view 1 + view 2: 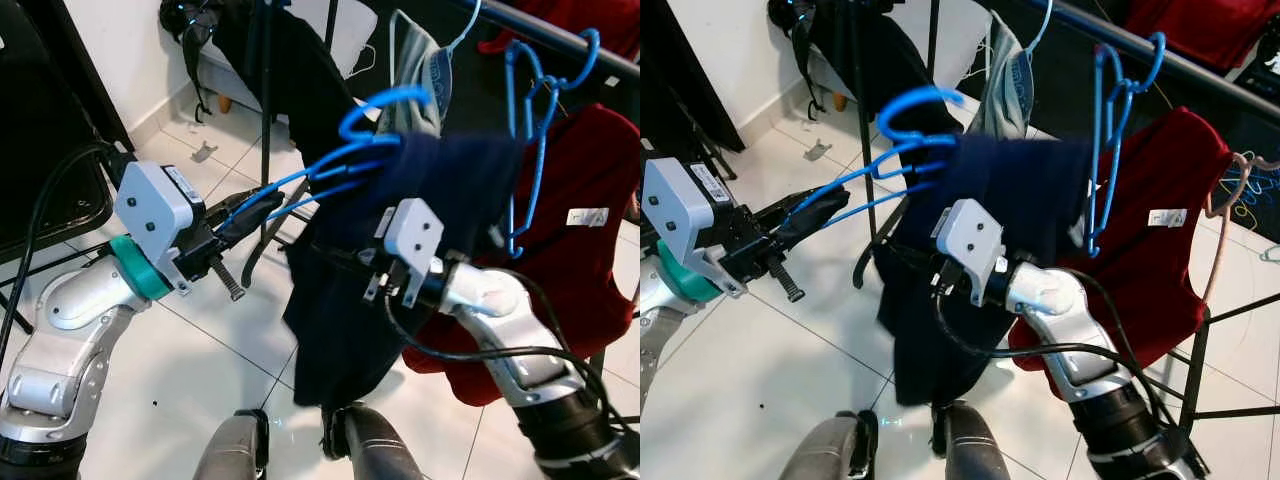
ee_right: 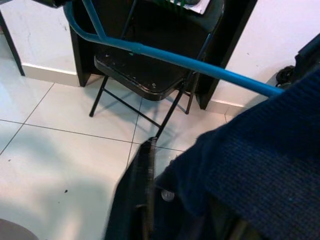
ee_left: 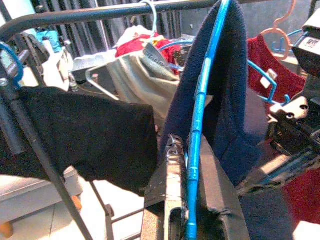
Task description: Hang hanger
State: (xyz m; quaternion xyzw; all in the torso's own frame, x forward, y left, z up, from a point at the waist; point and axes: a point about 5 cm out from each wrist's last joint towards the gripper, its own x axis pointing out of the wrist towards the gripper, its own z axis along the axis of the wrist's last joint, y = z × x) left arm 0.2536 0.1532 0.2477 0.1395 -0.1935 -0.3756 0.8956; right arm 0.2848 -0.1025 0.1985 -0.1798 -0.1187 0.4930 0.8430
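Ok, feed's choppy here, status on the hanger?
Left end effector shut on blue hanger. Right end effector in the navy garment. Hook not on rail. Hung clothes crowd it.

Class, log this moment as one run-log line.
left pincer: shut on blue hanger | navy garment: on hanger | rail: not reached

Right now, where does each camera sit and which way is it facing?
Left eye view: head, looking down-forward; both silver arms, left gripper clamping the blue hanger with the navy garment; clothes rail beyond.
Right eye view: same scene, shifted; right gripper buried in the garment.
Left wrist view: along its fingers, facing the rail.
Right wrist view: faces the floor and a black folding chair.
Shared: hanger and navy garment appear in all four.
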